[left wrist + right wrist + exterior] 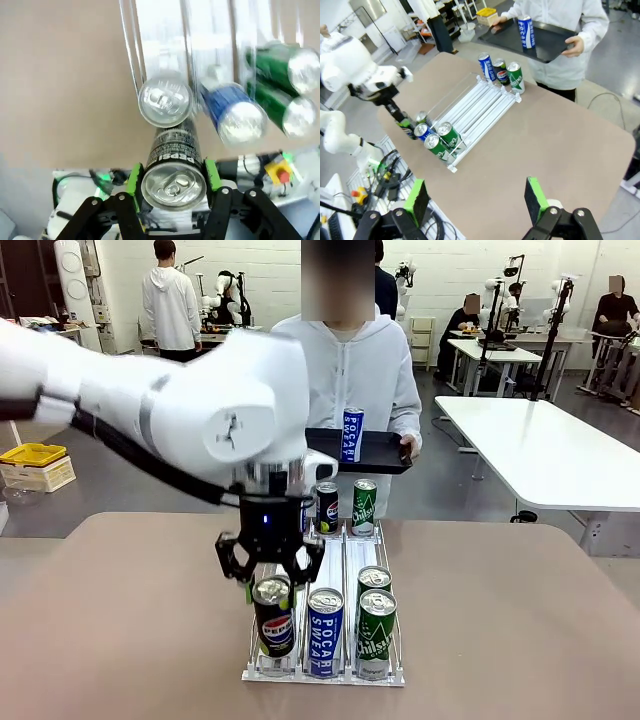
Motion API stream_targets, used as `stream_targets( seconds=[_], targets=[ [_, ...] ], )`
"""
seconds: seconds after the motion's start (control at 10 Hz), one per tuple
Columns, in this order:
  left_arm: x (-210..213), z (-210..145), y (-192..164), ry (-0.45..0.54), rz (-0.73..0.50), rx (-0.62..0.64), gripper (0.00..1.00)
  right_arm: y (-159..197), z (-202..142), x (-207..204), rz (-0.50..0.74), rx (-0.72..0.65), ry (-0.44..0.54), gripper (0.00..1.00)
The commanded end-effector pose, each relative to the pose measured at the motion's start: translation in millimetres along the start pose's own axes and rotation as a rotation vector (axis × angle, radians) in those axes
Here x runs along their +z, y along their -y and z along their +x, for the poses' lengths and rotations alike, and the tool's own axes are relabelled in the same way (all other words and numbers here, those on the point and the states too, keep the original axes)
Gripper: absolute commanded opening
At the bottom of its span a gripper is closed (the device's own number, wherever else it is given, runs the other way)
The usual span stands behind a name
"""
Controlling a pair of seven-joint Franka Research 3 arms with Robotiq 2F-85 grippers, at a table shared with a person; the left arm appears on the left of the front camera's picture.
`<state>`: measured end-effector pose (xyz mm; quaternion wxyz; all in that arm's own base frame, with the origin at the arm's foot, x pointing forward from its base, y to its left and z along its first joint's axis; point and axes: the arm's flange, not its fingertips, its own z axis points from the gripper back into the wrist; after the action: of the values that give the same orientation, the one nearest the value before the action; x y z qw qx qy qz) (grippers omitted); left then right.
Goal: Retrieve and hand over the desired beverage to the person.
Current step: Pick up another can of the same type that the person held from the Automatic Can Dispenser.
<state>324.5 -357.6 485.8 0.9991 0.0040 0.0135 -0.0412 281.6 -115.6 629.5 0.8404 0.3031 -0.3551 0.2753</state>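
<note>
My left gripper [270, 562] hangs over the near left end of the clear can rack [345, 550] on the brown table [120, 630]. Its green pads [134, 179] stand on both sides of the top of a black Pepsi can [174, 172], held up in the air, with another can standing in the left lane behind it. In the left wrist view the pads are just beside the can's rim and hold it.

Next to the can in the left lane, at the near end, stand a blue Pocari Sweat can [325, 632] in the middle lane and two green cans [376, 632] in the right lane. Three more cans [340, 506] stand at the far end of the rack.

My right gripper [476, 200] is high above the near right side of the table, its jaws spread wide with nothing between them.

The person [352, 370] stands at the far side and holds a black tray [380, 452] with one blue Pocari Sweat can [352, 434] upright on it.
</note>
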Motion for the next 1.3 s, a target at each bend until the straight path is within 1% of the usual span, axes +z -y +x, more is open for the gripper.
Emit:
stream_targets(
  seconds=[0.0, 0.1, 0.2, 0.3, 0.4, 0.6, 0.8, 0.9, 1.1, 1.2],
  targets=[
    [77.1, -23.2, 1.9, 0.054, 0.001, -0.081, 0.0, 1.4, 1.2, -1.5, 0.026, 0.01, 0.019, 1.0],
    [116.4, -30.4, 7.1, 0.077, 0.005, -0.111, 0.0, 1.4, 1.2, -1.5, 0.026, 0.01, 0.019, 1.0],
    [146.5, -31.0, 7.2, 0.09, -0.014, -0.126, 0.0, 1.4, 1.2, -1.5, 0.026, 0.01, 0.019, 1.0],
    [169.8, -29.9, 6.9, 0.118, -0.018, -0.126, 0.0, 1.4, 1.2, -1.5, 0.026, 0.01, 0.019, 1.0],
    [183.0, -24.8, 5.0, 0.128, -0.019, -0.137, 0.0, 1.4, 1.2, -1.5, 0.026, 0.01, 0.019, 1.0],
    [187.1, 0.0, -8.5, 0.109, -0.009, -0.22, 0.0, 1.4, 1.2, -1.5, 0.026, 0.01, 0.019, 1.0],
    [182.3, 19.6, -23.6, 0.097, -0.026, -0.254, 0.0, 1.4, 1.2, -1.5, 0.026, 0.01, 0.019, 1.0],
    [181.4, 26.7, -29.5, 0.103, -0.025, -0.259, 0.0, 1.4, 1.2, -1.5, 0.026, 0.01, 0.019, 1.0],
    [176.6, 25.2, -36.6, 0.109, -0.021, -0.263, 0.0, 1.4, 1.2, -1.5, 0.026, 0.01, 0.019, 1.0],
    [170.3, 31.5, -29.0, 0.075, -0.032, -0.24, 0.0, 1.4, 1.2, -1.5, 0.026, 0.01, 0.019, 1.0]
  ],
)
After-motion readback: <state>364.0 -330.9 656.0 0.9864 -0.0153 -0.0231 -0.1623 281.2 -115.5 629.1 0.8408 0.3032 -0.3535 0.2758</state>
